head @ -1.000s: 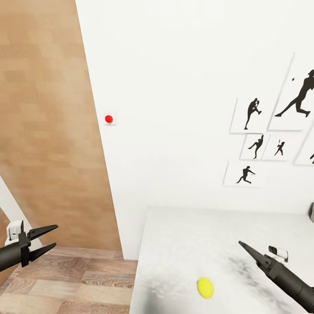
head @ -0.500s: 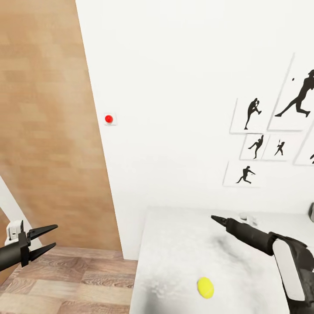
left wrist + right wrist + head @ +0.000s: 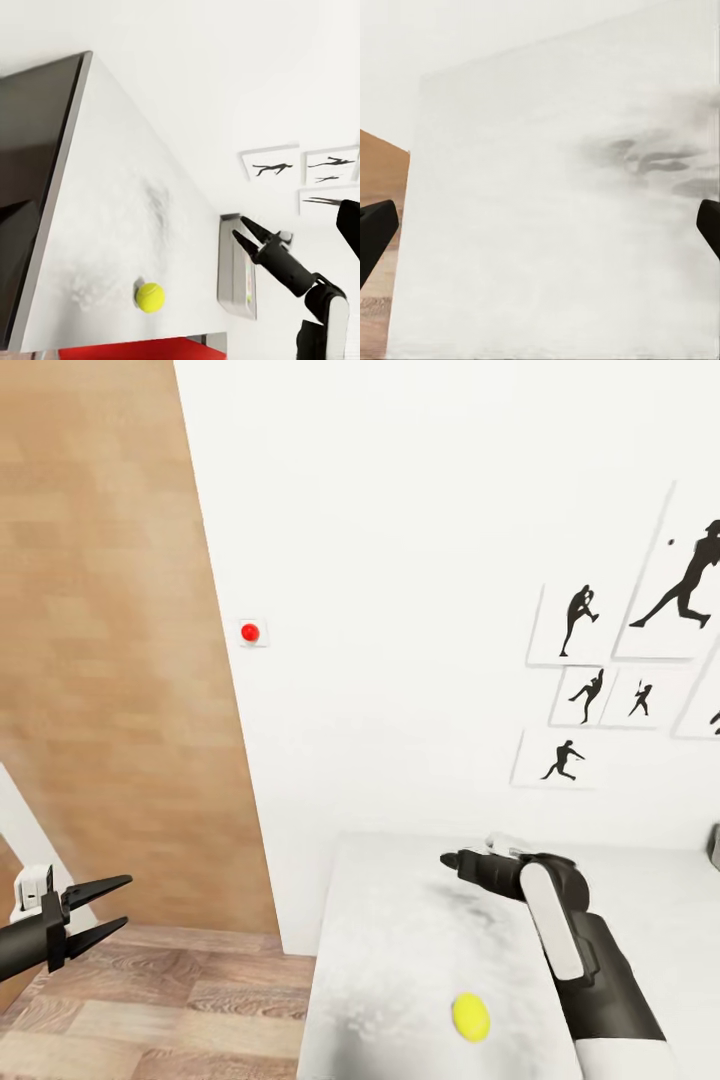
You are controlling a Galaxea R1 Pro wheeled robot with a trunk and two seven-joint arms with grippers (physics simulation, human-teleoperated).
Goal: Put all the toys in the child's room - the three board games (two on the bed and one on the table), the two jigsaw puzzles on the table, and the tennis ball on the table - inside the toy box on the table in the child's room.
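The yellow tennis ball [image 3: 470,1017] lies on the pale grey table [image 3: 400,920] near its front left part; the left wrist view shows the tennis ball [image 3: 150,296] too. My right gripper [image 3: 448,859] hovers over the table well behind the ball, pointing left, open; its dark fingertips [image 3: 375,232] stand far apart over bare table top [image 3: 547,187]. My left gripper [image 3: 127,900] is open and empty, over the floor left of the table. The grey toy box [image 3: 234,262] sits at the table's far end, beyond the right gripper [image 3: 240,226], with something colourful inside.
A white wall behind the table carries black-silhouette baseball pictures [image 3: 600,690] and a red button [image 3: 250,632]. A wood-panelled wall [image 3: 110,660] and wooden floor [image 3: 180,1000] lie to the left. Something red [image 3: 135,349] shows below the table's edge.
My right arm has swung up and left across the table, its gripper now pointing left behind the ball. The ball and the left arm have not moved.
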